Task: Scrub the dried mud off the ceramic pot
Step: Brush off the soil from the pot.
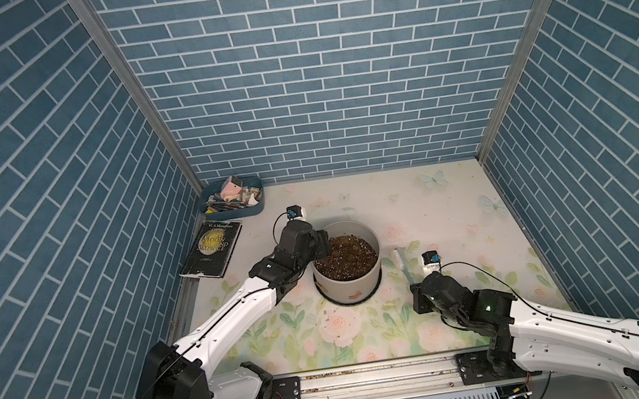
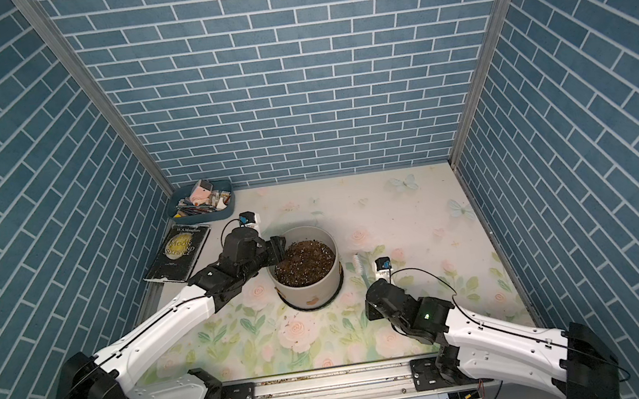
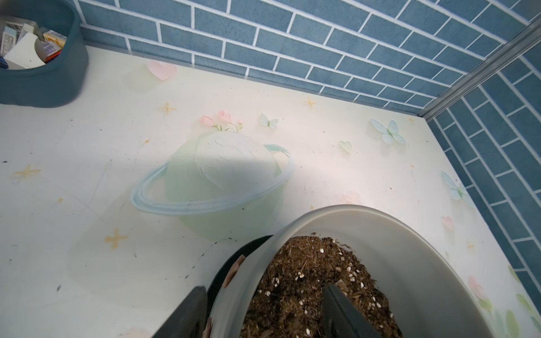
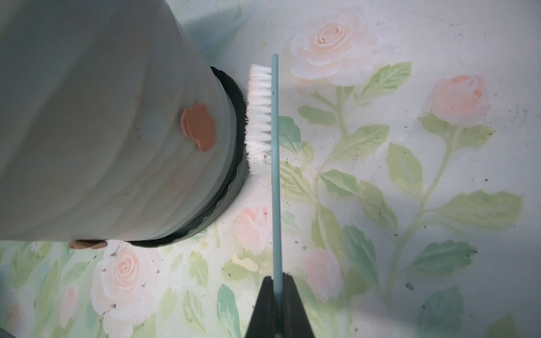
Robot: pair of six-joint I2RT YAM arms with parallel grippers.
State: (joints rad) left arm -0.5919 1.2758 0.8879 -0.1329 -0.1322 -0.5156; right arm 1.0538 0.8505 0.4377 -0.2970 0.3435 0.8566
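Note:
The light-grey ceramic pot (image 1: 349, 284) (image 2: 309, 288) stands mid-table on a black saucer (image 4: 237, 96), filled with dark soil. Dried mud shows as reddish-brown patches low on its wall (image 4: 199, 125) (image 1: 353, 296) (image 3: 234, 269). My left gripper (image 3: 265, 289) (image 1: 322, 246) is open and straddles the pot's left rim, one finger outside the wall and one over the soil. My right gripper (image 4: 276, 278) (image 1: 418, 292) is shut on the handle of a blue brush (image 4: 275, 175) (image 1: 399, 261). The brush's white bristles (image 4: 259, 117) face the saucer's edge to the right of the pot.
A blue tray (image 1: 256, 211) of clutter sits in the back left corner. A dark book (image 1: 213, 248) lies in front of it, left of my left arm. Blue brick walls close three sides, and a metal rail (image 1: 375, 377) runs along the front.

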